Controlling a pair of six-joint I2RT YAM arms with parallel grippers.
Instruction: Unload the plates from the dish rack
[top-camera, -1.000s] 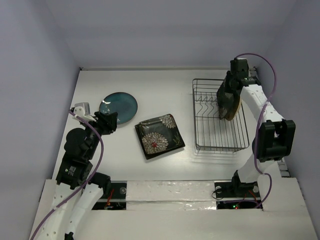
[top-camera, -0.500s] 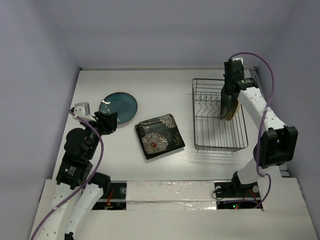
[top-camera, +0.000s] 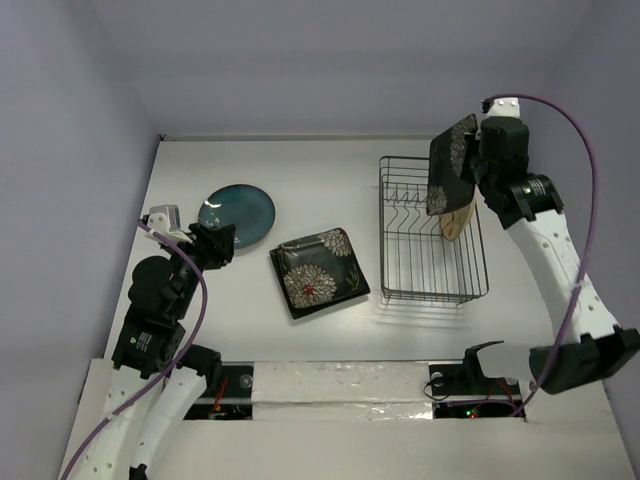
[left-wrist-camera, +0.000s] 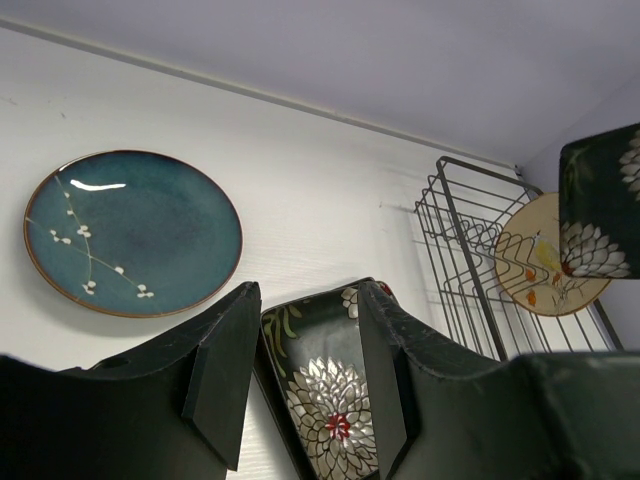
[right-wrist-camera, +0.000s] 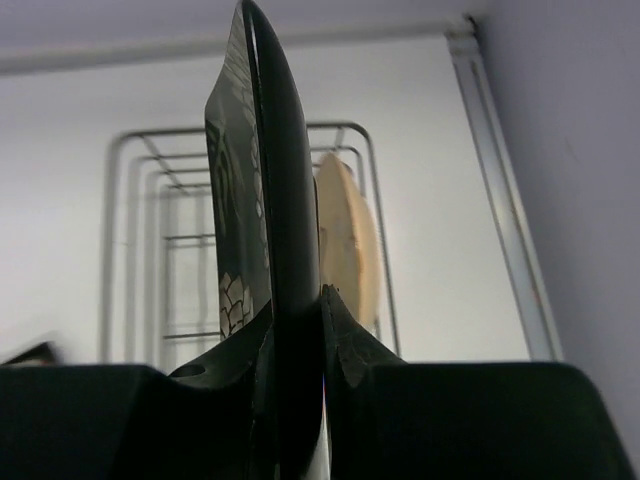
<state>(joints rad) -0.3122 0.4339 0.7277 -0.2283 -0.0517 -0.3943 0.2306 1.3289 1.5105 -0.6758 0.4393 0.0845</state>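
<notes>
My right gripper (top-camera: 478, 160) is shut on a black square plate with white flowers (top-camera: 450, 165) and holds it on edge above the far end of the silver wire dish rack (top-camera: 433, 295). In the right wrist view the gripper (right-wrist-camera: 297, 300) pinches the plate's rim (right-wrist-camera: 265, 150). A round tan plate (top-camera: 458, 218) stands upright in the rack and also shows in the right wrist view (right-wrist-camera: 345, 240). A round teal plate (top-camera: 237, 214) and a second dark square flowered plate (top-camera: 319, 271) lie flat on the table. My left gripper (top-camera: 222, 243) is open and empty between them.
In the left wrist view the open gripper (left-wrist-camera: 305, 375) hovers short of the flat square plate (left-wrist-camera: 335, 400), with the teal plate (left-wrist-camera: 130, 230) to its left and the rack (left-wrist-camera: 460, 260) to its right. White walls enclose the table on three sides.
My right arm has lifted the flowered square plate up out of the rack. The rack has shifted slightly to the left. The left arm has not moved.
</notes>
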